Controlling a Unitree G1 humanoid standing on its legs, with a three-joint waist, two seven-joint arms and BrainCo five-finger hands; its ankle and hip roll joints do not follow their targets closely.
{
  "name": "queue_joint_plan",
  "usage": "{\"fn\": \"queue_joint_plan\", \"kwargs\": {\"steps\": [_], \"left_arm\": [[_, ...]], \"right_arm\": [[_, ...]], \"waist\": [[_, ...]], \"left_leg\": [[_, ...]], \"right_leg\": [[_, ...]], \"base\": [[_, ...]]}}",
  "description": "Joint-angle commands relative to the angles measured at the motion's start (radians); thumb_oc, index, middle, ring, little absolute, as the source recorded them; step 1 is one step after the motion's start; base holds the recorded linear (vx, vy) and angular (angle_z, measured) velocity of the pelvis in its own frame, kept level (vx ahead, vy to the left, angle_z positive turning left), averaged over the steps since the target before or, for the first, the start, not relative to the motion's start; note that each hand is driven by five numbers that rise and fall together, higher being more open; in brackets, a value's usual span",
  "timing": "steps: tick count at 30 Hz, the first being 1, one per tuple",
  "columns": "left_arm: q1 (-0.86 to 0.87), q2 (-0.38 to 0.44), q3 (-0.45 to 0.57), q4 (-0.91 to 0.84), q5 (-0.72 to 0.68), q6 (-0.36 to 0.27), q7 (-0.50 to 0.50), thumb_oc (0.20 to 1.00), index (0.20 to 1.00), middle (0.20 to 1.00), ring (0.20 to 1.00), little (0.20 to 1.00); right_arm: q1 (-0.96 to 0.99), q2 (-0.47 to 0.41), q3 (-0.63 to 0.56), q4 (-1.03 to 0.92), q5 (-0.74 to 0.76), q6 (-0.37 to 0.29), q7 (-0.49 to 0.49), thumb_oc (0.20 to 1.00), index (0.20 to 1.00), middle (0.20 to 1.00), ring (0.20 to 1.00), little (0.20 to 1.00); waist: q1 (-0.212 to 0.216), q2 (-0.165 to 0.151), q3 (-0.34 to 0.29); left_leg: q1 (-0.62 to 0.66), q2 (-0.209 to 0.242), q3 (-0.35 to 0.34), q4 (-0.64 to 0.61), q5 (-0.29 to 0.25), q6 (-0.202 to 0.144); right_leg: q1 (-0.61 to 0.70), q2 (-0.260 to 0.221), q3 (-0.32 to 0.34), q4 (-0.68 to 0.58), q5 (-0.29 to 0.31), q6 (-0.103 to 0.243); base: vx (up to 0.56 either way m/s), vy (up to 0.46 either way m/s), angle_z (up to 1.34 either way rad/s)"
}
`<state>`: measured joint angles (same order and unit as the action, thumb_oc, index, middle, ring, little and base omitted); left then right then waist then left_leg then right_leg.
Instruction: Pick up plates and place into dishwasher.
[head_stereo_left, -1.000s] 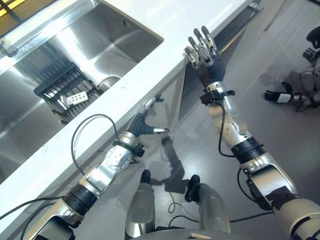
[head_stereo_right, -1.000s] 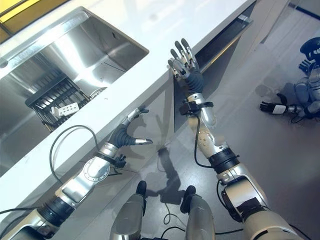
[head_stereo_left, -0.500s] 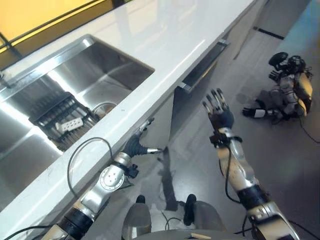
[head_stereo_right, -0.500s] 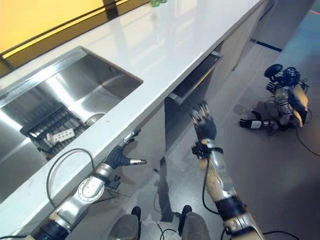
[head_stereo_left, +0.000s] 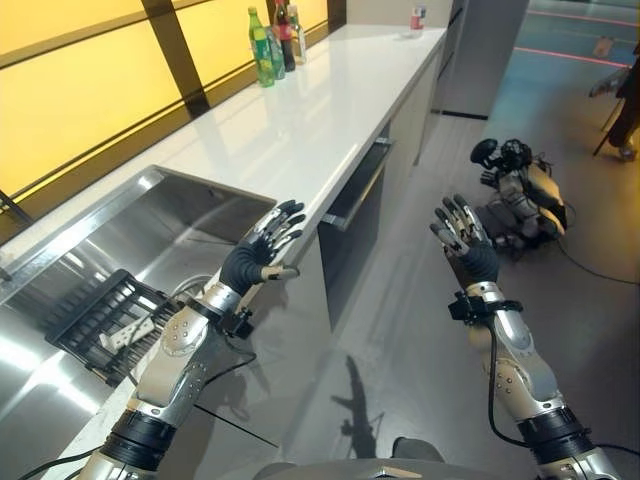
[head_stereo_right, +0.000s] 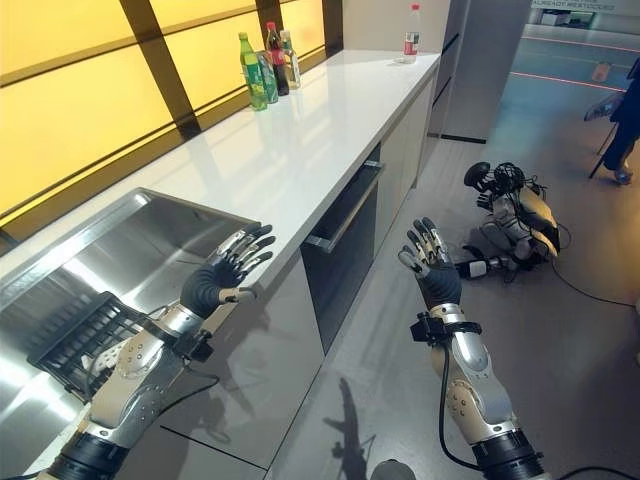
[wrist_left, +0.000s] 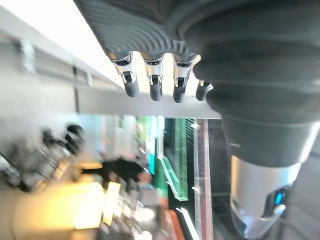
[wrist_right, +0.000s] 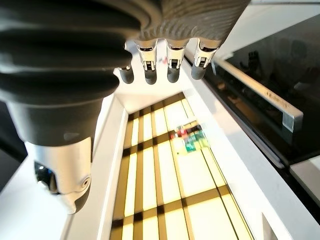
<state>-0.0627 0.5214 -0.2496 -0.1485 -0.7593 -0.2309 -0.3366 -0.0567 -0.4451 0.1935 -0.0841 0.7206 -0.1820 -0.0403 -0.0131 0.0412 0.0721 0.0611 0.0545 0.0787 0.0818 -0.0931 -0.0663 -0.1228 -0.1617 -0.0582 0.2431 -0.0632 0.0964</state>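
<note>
Glossy white counter (head_stereo_left: 330, 110) beside steel sink (head_stereo_left: 150, 215); left robot hand (head_stereo_left: 262, 250) and right robot hand (head_stereo_left: 462, 236) spread, empty.

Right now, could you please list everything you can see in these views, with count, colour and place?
Counter: one, white, running away along the robot's left.
Sink: one, steel, set in the near end of the counter.
Rack: one, black, inside the sink.
Dishwasher: one, dark front with silver handle, under the counter past the sink, door closed.
Bottles: a few, green and dark, far along the counter by the yellow window wall.
Single bottle: one, red-labelled, at the counter's far end.
Another robot: one, dark and silver, lying on the grey floor.
Person: one, at the far right edge.
Left hand: open, raised beside the counter edge.
Right hand: open, raised above the floor.
</note>
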Motion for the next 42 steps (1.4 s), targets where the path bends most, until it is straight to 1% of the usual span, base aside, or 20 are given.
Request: {"fn": "queue_joint_plan", "kwargs": {"steps": [1,3,4,5,7,10,13,16,17,19,22,24,26,29,31,32,34,37,39,42], "left_arm": [[-0.078,0.038,0.057,-0.109,-0.14,-0.124,-0.026,1.0,1.0,1.0,1.0,1.0],[-0.069,0.019,0.086,-0.135,-0.134,-0.16,-0.01,1.0,1.0,1.0,1.0,1.0],[-0.063,0.008,0.108,-0.161,-0.107,-0.192,0.057,1.0,1.0,1.0,1.0,1.0],[-0.061,0.002,0.117,-0.168,-0.091,-0.202,0.089,1.0,1.0,1.0,1.0,1.0],[-0.06,-0.018,0.155,-0.172,-0.014,-0.23,0.233,1.0,1.0,1.0,1.0,1.0],[-0.05,-0.047,0.202,-0.165,0.097,-0.227,0.399,1.0,1.0,1.0,1.0,1.0],[-0.011,-0.059,0.235,-0.182,0.139,-0.214,0.459,1.0,1.0,1.0,1.0,1.0],[0.026,-0.074,0.273,-0.176,0.153,-0.222,0.496,1.0,1.0,1.0,1.0,1.0],[0.032,-0.076,0.277,-0.175,0.158,-0.216,0.511,1.0,1.0,1.0,1.0,1.0],[0.033,-0.091,0.274,-0.156,0.139,-0.198,0.497,1.0,1.0,1.0,1.0,1.0],[-0.002,-0.108,0.261,-0.116,0.165,-0.174,0.487,1.0,1.0,1.0,1.0,1.0],[-0.016,-0.111,0.255,-0.089,0.194,-0.164,0.521,1.0,1.0,1.0,1.0,1.0],[-0.029,-0.11,0.258,-0.071,0.268,-0.126,0.592,1.0,1.0,1.0,1.0,1.0],[-0.04,-0.09,0.257,-0.061,0.328,-0.056,0.652,1.0,1.0,1.0,1.0,1.0],[-0.045,-0.076,0.253,-0.045,0.363,-0.032,0.68,1.0,1.0,1.0,1.0,1.0],[-0.052,-0.072,0.244,-0.028,0.368,-0.015,0.691,1.0,1.0,1.0,1.0,1.0],[-0.068,-0.069,0.222,-0.002,0.392,-0.011,0.71,1.0,1.0,1.0,1.0,1.0],[-0.089,-0.066,0.205,0.002,0.404,0.013,0.745,1.0,1.0,1.0,1.0,1.0],[-0.093,-0.084,0.201,0.006,0.41,0.028,0.743,1.0,1.0,1.0,1.0,1.0],[-0.078,-0.1,0.185,-0.005,0.431,0.039,0.736,1.0,1.0,1.0,1.0,1.0]], "right_arm": [[-0.081,0.005,0.017,-0.142,-0.039,-0.03,0.078,1.0,1.0,1.0,1.0,1.0],[-0.103,0.001,0.028,-0.175,-0.048,-0.017,0.101,1.0,1.0,1.0,1.0,1.0],[-0.125,0.0,0.045,-0.208,-0.056,-0.005,0.112,1.0,1.0,1.0,1.0,1.0],[-0.133,0.0,0.051,-0.218,-0.06,-0.001,0.116,1.0,1.0,1.0,1.0,1.0],[-0.167,0.001,0.071,-0.248,-0.075,0.008,0.12,1.0,1.0,1.0,1.0,1.0],[-0.222,0.015,0.094,-0.261,-0.088,0.024,0.112,1.0,1.0,1.0,1.0,1.0],[-0.279,0.007,0.119,-0.26,-0.105,0.039,0.055,1.0,1.0,1.0,1.0,1.0],[-0.31,0.002,0.143,-0.25,-0.109,0.043,0.04,1.0,1.0,1.0,1.0,1.0],[-0.312,0.0,0.149,-0.25,-0.117,0.044,0.026,1.0,1.0,1.0,1.0,1.0],[-0.293,-0.009,0.15,-0.25,-0.146,0.042,-0.012,1.0,1.0,1.0,1.0,1.0],[-0.278,-0.007,0.147,-0.219,-0.179,0.029,-0.062,1.0,1.0,1.0,1.0,1.0],[-0.284,0.012,0.162,-0.192,-0.183,0.021,-0.068,1.0,1.0,1.0,1.0,1.0],[-0.279,0.044,0.173,-0.17,-0.191,0.023,-0.078,1.0,1.0,1.0,1.0,1.0],[-0.261,0.064,0.159,-0.157,-0.197,0.01,-0.096,1.0,1.0,1.0,1.0,1.0],[-0.247,0.06,0.148,-0.16,-0.195,0.002,-0.107,1.0,1.0,1.0,1.0,1.0],[-0.234,0.053,0.142,-0.165,-0.185,-0.001,-0.118,1.0,1.0,1.0,1.0,1.0],[-0.211,0.043,0.133,-0.169,-0.187,-0.007,-0.134,1.0,1.0,1.0,1.0,1.0],[-0.188,0.036,0.111,-0.15,-0.179,-0.032,-0.129,1.0,1.0,1.0,1.0,1.0],[-0.173,0.038,0.082,-0.128,-0.176,-0.043,-0.114,1.0,1.0,1.0,1.0,1.0],[-0.149,0.029,0.055,-0.134,-0.169,-0.045,-0.118,1.0,1.0,1.0,1.0,1.0]], "waist": [[-0.003,-0.081,-0.039],[0.011,-0.083,-0.049],[0.028,-0.086,-0.055],[0.033,-0.086,-0.057],[0.058,-0.091,-0.065],[0.101,-0.1,-0.072],[0.158,-0.109,-0.063],[0.204,-0.113,-0.048],[0.214,-0.113,-0.042],[0.22,-0.11,-0.03],[0.217,-0.106,-0.026],[0.214,-0.106,-0.026],[0.208,-0.091,-0.038],[0.202,-0.091,-0.041],[0.187,-0.09,-0.035],[0.168,-0.089,-0.033],[0.137,-0.091,-0.031],[0.115,-0.098,-0.027],[0.104,-0.097,-0.035],[0.104,-0.096,-0.05]], "left_leg": [[-0.007,-0.041,0.001,0.084,-0.098,0.071],[-0.004,-0.038,-0.014,0.066,-0.085,0.063],[-0.001,-0.031,-0.027,0.048,-0.071,0.055],[0.0,-0.028,-0.033,0.042,-0.066,0.052],[-0.003,-0.017,-0.056,0.027,-0.05,0.041],[-0.015,0.004,-0.093,0.018,-0.028,0.021],[-0.045,0.032,-0.129,0.018,0.005,-0.009],[-0.085,0.052,-0.147,0.026,0.033,-0.033],[-0.104,0.052,-0.137,0.042,0.046,-0.039],[-0.157,0.044,-0.074,0.09,0.073,-0.052],[-0.187,0.035,0.017,0.1,0.067,-0.055],[-0.166,0.02,-0.001,0.081,0.057,-0.046],[-0.115,-0.003,-0.018,0.008,0.064,-0.02],[-0.071,-0.035,-0.039,-0.04,0.065,0.017],[-0.061,-0.049,-0.051,-0.045,0.061,0.035],[-0.054,-0.055,-0.062,-0.05,0.059,0.044],[-0.052,-0.06,-0.068,-0.049,0.056,0.046],[-0.051,-0.064,-0.055,-0.051,0.048,0.049],[-0.045,-0.063,-0.055,-0.066,0.046,0.051],[-0.042,-0.052,-0.04,-0.082,0.053,0.043]], "right_leg": [[0.1,-0.074,0.057,-0.255,0.167,0.067],[0.111,-0.066,0.042,-0.261,0.158,0.066],[0.121,-0.058,0.026,-0.264,0.146,0.062],[0.127,-0.055,0.019,-0.265,0.141,0.06],[0.143,-0.044,-0.008,-0.262,0.12,0.049],[0.167,-0.027,-0.054,-0.254,0.088,0.029],[0.186,-0.014,-0.107,-0.27,0.08,0.009],[0.199,-0.005,-0.152,-0.291,0.076,-0.009],[0.202,-0.005,-0.17,-0.294,0.076,-0.013],[0.213,-0.013,-0.236,-0.297,0.074,-0.017],[0.222,-0.035,-0.311,-0.282,0.072,-0.007],[0.219,-0.046,-0.305,-0.264,0.064,0.0],[0.215,-0.06,-0.293,-0.225,0.054,0.016],[0.182,-0.096,-0.275,-0.088,0.069,0.035],[0.154,-0.086,-0.245,-0.035,0.061,0.034],[0.141,-0.062,-0.205,-0.032,0.048,0.029],[0.145,-0.017,-0.145,-0.098,0.022,0.016],[0.153,-0.01,-0.111,-0.154,0.048,0.026],[0.167,0.004,-0.085,-0.196,0.045,0.021],[0.182,0.004,-0.101,-0.238,0.059,0.025]], "base": [[0.02,-0.004,0.07],[0.02,-0.018,0.11],[0.02,-0.022,0.25],[0.02,-0.036,0.29],[0.02,-0.06,0.3],[0.02,-0.102,0.44],[-0.01,-0.097,0.59],[-0.06,-0.039,0.76],[-0.07,0.031,0.78],[-0.07,0.058,1.13],[0.01,0.117,1.7],[0.11,0.223,1.24],[0.13,0.271,0.64],[0.08,0.191,0.02],[0.05,0.114,0.12],[0.04,0.055,0.06],[0.03,-0.002,0.14],[-0.01,-0.042,0.26],[-0.01,-0.072,0.27],[-0.02,-0.106,0.0]]}}
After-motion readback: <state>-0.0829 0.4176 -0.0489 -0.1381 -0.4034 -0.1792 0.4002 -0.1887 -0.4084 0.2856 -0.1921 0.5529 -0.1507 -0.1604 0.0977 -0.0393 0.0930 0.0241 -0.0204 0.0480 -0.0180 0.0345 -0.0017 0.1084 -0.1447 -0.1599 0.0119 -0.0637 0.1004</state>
